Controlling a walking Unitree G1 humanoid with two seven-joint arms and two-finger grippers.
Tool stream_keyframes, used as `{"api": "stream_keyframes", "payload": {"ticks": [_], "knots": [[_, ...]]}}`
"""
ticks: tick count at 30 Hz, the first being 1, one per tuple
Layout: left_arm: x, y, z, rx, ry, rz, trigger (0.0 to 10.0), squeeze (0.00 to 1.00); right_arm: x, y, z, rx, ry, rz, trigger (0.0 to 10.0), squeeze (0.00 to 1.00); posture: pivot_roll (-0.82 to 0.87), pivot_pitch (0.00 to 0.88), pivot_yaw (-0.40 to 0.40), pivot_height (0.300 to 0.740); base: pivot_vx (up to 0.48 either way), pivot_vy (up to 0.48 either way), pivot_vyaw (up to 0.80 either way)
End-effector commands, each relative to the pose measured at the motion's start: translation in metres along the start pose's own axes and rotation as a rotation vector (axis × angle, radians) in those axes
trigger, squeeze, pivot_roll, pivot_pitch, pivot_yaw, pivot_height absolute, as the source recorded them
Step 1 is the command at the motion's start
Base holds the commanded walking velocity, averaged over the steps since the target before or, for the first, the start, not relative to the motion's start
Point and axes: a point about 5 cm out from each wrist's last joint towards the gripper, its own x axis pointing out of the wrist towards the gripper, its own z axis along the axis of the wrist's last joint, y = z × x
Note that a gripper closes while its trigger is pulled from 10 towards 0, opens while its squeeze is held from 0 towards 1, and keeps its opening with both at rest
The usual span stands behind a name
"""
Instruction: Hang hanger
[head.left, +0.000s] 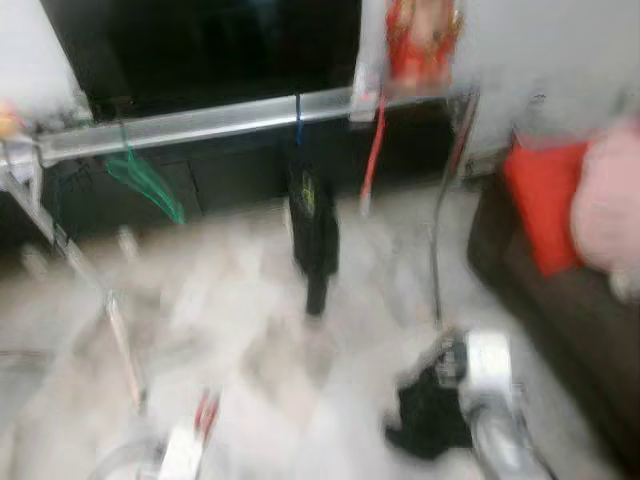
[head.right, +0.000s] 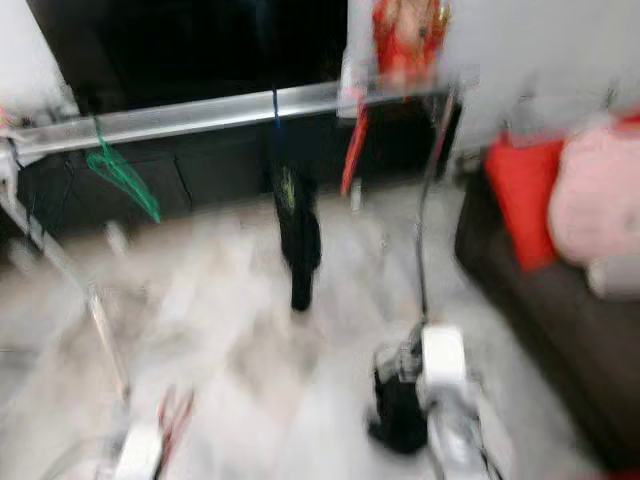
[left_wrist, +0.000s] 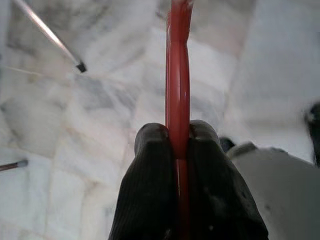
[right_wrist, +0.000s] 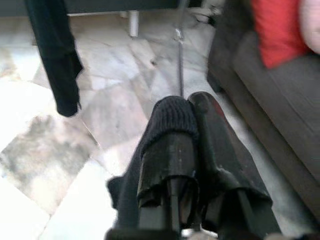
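My left gripper (left_wrist: 178, 140) is shut on a red plastic hanger (left_wrist: 178, 75), whose bar runs straight out between the two black fingers above the marble floor. In the blurred head views that gripper (head.left: 205, 415) is low at the left with a bit of red on it. A silver clothes rail (head.left: 200, 122) crosses ahead, carrying a green hanger (head.left: 145, 180), a black garment on a blue hook (head.left: 313, 225) and another red hanger (head.left: 372, 150). My right gripper (right_wrist: 187, 107) is shut, its fingertips pressed together on another black garment.
The rack's upright (head.left: 437, 250) stands at the right and a slanted leg (head.left: 100, 290) at the left. A dark sofa (head.left: 560, 300) with a red cushion (head.left: 545, 200) and a pink one (head.left: 610, 210) lines the right side. Pale marble floor (right_wrist: 45, 145) lies below the rail.
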Motion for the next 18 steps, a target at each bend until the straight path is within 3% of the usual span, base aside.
{"api": "stream_keyframes", "payload": {"ticks": [1, 9, 18], "knots": [[0.0009, 0.0005, 0.0024, -0.009, -0.008, 0.002, 10.0, 0.0, 0.0028, -0.003, 0.0085, 0.001, -0.031, -0.006, 10.0, 0.0, -0.11, 0.0, 0.017, 0.74, -0.3, 0.0, -0.8], [0.0007, 0.0012, 0.0018, -0.01, -0.006, 0.005, 10.0, 0.0, 0.0031, -0.0019, 0.0101, 0.0, -0.035, 0.0, 10.0, 0.0, -0.11, 0.0, 0.017, 0.74, -0.298, 0.0, -0.76], [0.0014, 0.0022, 0.0032, -0.007, -0.007, 0.003, 10.0, 0.0, 0.0048, 0.0005, 0.0164, -0.008, -0.055, 0.021, 10.0, 0.0, -0.11, 0.0, 0.023, 0.74, -0.295, 0.0, 0.0]]}}
